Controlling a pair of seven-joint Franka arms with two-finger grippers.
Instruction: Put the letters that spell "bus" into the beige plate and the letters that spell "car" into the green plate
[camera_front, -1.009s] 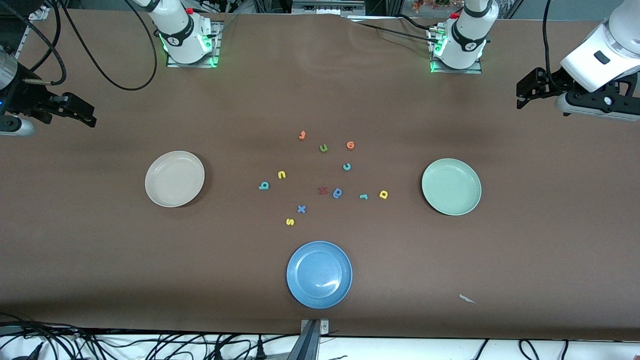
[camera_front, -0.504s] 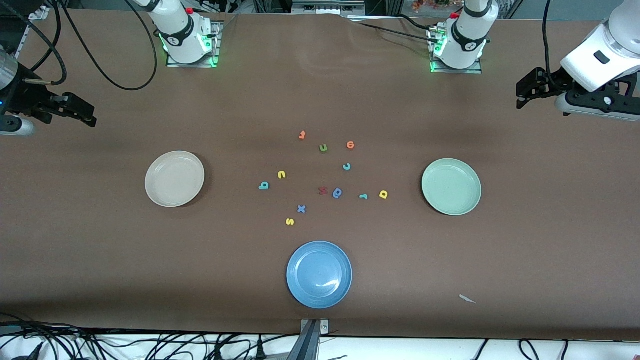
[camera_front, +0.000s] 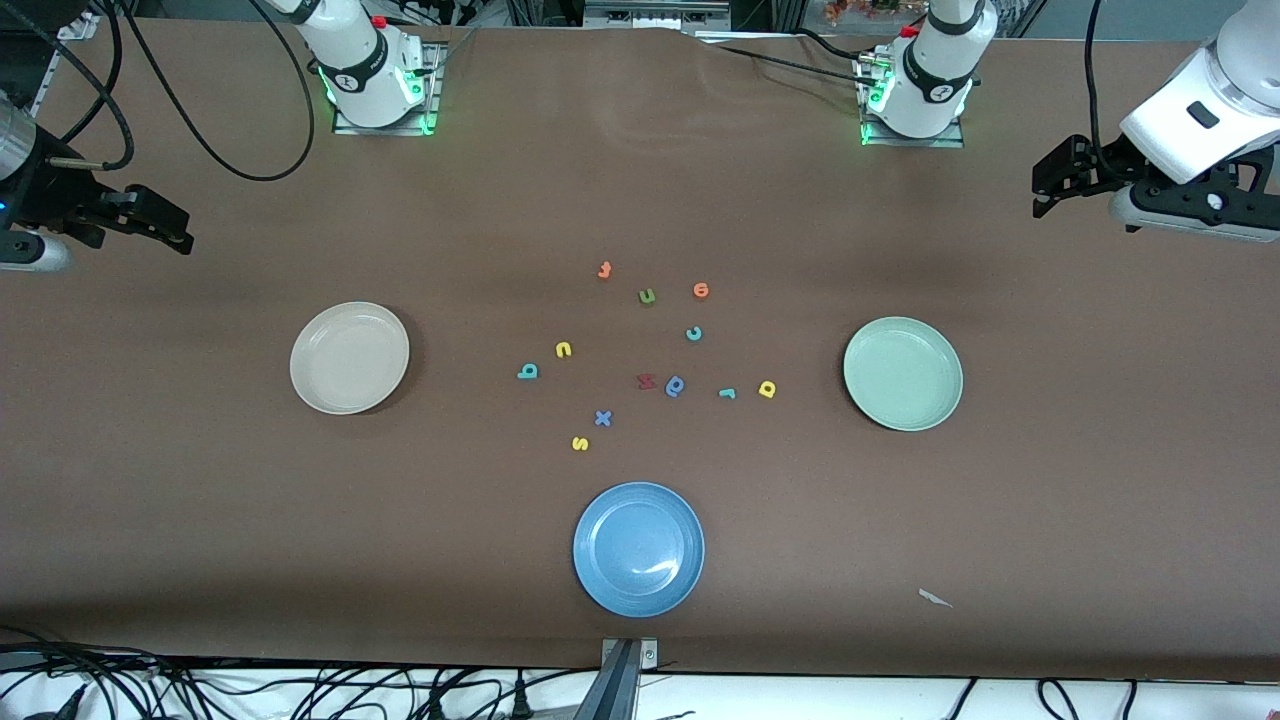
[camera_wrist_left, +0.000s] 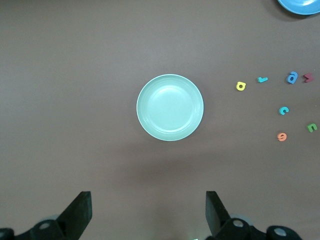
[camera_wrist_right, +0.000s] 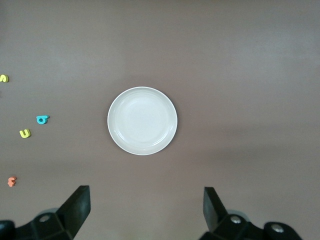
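Risk starts at the right arm's end of the table, where our right gripper (camera_front: 165, 225) hangs over bare mat with its fingers spread wide and nothing between them, waiting well apart from everything. The beige plate (camera_front: 349, 357) lies flat and holds nothing yet. Moving toward the middle, we find the teal "b" (camera_front: 527, 372) with the yellow "u" (camera_front: 563, 349) just beside it, and the yellow "s" (camera_front: 580, 443) nearer the front camera. That "s" sits just beside the blue "x" (camera_front: 603, 418), so a wide pinch could catch both. An olive-green "u" (camera_front: 647, 295) lies farther from the camera; we could mistake it for the yellow one and spoil "bus". These letters are tiny and thin, so we judge that fingers coming down slightly off could push one along the mat instead of lifting it.

Further along, the teal "c" (camera_front: 694, 333) lies near the orange "e" (camera_front: 701, 290), and the thin teal "r" (camera_front: 727, 393) lies between a blue round letter (camera_front: 676, 386) and the yellow "a" (camera_front: 767, 389). The "r" looks the hardest to nip cleanly. The green plate (camera_front: 903, 373) is likewise bare. The blue plate (camera_front: 638, 549), nearest the camera, is a wrong target. Our left gripper (camera_front: 1050, 185) waits over the mat at its own end, fingers spread and holding nothing. Both arms reaching into the cluster together could collide.
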